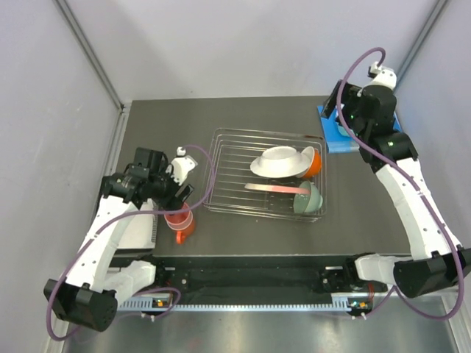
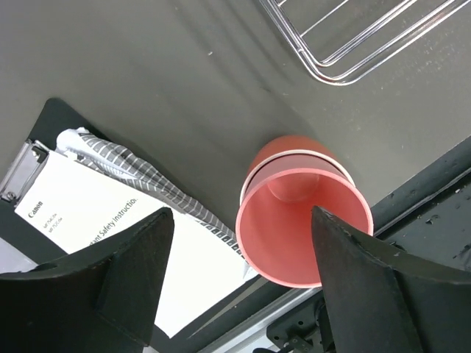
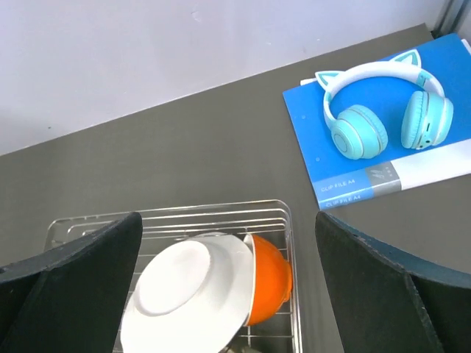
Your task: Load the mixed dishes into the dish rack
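Note:
The silver wire dish rack (image 1: 221, 170) stands mid-table. In it lie a white plate (image 1: 278, 162) leaning on an orange bowl (image 1: 316, 161), a mint-green bowl (image 1: 310, 198) and a cream-and-pink plate (image 1: 274, 188) seen edge-on. A pink tumbler (image 2: 302, 235) stands nested in the orange mug (image 2: 287, 147) left of the rack, near the table's front edge. My left gripper (image 2: 239, 283) is open and empty, hovering above the tumbler. My right gripper (image 3: 228, 290) is open and empty, high up beside the rack's back right corner, looking down on the white plate (image 3: 191, 294) and orange bowl (image 3: 271, 278).
A blue clip file (image 3: 353, 165) with teal cat-ear headphones (image 3: 383, 110) on it lies right of the rack at the back. A clipboard with a white instruction sheet (image 2: 96, 228) and a striped cloth (image 2: 125, 165) lies left of the tumbler.

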